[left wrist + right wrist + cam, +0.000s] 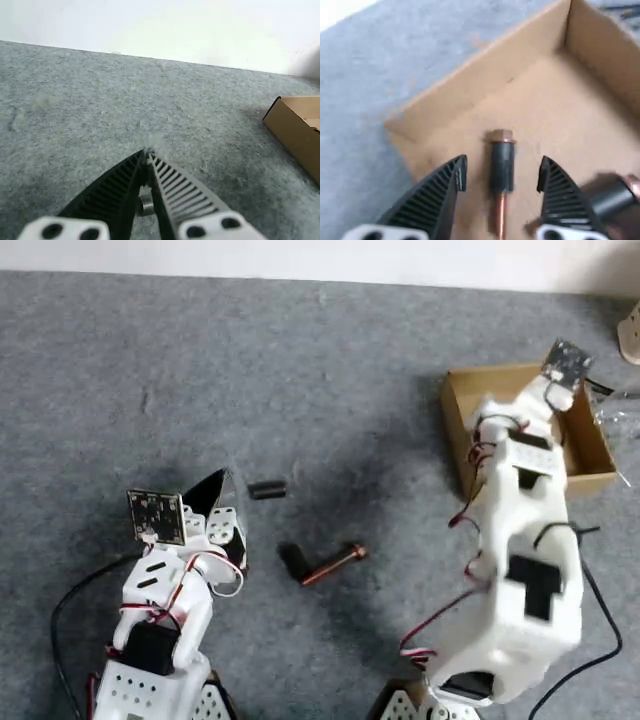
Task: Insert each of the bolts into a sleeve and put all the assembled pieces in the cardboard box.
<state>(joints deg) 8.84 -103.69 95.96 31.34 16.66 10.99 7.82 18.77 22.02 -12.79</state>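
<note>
1. Our right gripper (502, 161) hangs spread wide inside the box (470, 100) and holds nothing. A finished piece (501, 165) lies on the box floor between the fingers, and neither finger appears to touch it.
2. At 4 o'clock of that piece lies a second piece (615, 195), cut off at the frame edge and partly behind a finger.
3. Our left gripper (147, 152) is pressed together, its tips well above the mat (75, 100). Something small and grey shows deep between the fingers; we cannot tell what it is.
4. In the high view, a loose sleeve (267, 489) lies just at 3 o'clock of the left tips. At 5 o'clock of it lies a bolt (335, 562), with a second sleeve (292, 559) at its 9 o'clock end. We cannot tell whether that end is inserted or merely touching.
5. We judge the bolt to be stiff, smooth metal that rolls easily, so it is best pinched across the shaft near the head. The sleeve looks light and rigid, so we would grip its outer wall and leave the bore free.
6. The box sits at 2 o'clock on the mat, where the right arm covers most of it in the high view.
</note>
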